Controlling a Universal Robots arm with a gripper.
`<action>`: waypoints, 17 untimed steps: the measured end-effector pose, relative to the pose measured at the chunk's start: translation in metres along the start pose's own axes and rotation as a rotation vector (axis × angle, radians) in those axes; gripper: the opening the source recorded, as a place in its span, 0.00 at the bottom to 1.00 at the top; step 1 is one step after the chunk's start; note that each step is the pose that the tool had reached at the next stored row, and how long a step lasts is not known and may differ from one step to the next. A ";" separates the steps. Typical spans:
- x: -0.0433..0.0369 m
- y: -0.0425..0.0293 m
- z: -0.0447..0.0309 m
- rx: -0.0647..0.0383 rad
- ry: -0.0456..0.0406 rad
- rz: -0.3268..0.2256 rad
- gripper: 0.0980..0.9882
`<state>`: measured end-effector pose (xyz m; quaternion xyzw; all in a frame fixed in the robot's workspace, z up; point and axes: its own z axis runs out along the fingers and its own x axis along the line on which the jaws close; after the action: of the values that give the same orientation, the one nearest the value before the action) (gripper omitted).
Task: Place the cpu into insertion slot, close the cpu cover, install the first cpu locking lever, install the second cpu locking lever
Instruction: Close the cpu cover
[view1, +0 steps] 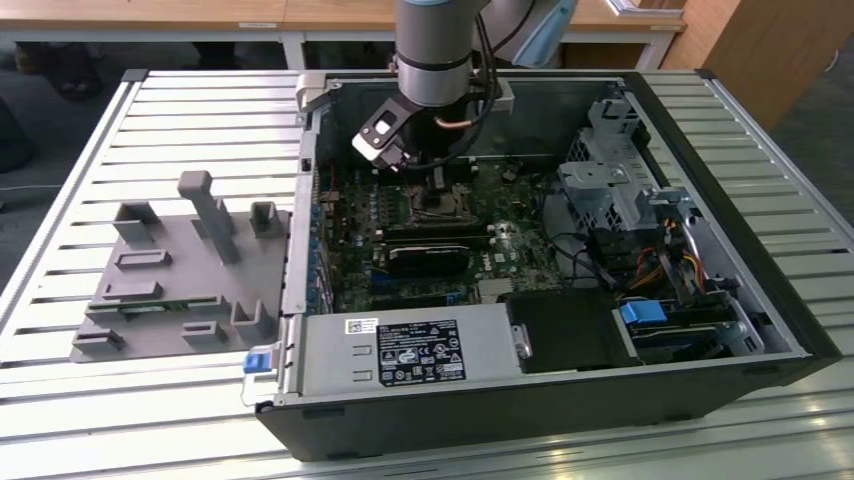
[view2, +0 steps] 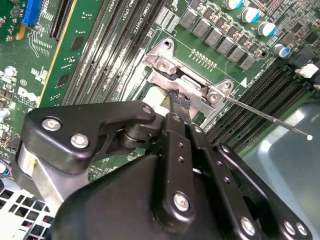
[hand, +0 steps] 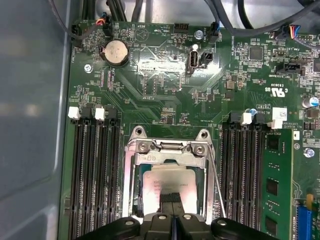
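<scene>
My gripper (view1: 434, 188) reaches down into the open computer case, right over the insertion slot (view1: 441, 207) on the green board. In the first wrist view the cpu (hand: 167, 177), with its silver-tan top, lies flat in the socket. The silver cpu cover (hand: 170, 159) appears to lie down around it. My gripper (hand: 172, 197) has its dark fingers together, and the tips rest on or just above the cpu's near edge. In the second wrist view the gripper (view2: 177, 100) meets the socket's hinge plate. A thin locking lever (view2: 265, 117) sticks out free from the socket.
Long black memory strips (hand: 95, 175) flank the socket on both sides. A silver-grey power-supply box (view1: 400, 352) fills the case's near side, and a drive cage with cables (view1: 607, 190) stands at the exterior view's right. A grey fixture (view1: 174, 270) lies on the slatted table.
</scene>
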<state>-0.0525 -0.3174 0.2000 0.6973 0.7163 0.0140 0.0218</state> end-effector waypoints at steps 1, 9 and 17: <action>-0.0001 0.0000 0.0002 0.000 -0.0002 0.000 0.01; 0.0006 0.0092 0.0008 -0.002 0.0030 0.000 0.01; 0.0009 -0.0030 -0.0023 -0.014 0.0036 0.000 0.01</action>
<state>-0.0557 -0.3165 0.2022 0.6972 0.7161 0.0202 0.0254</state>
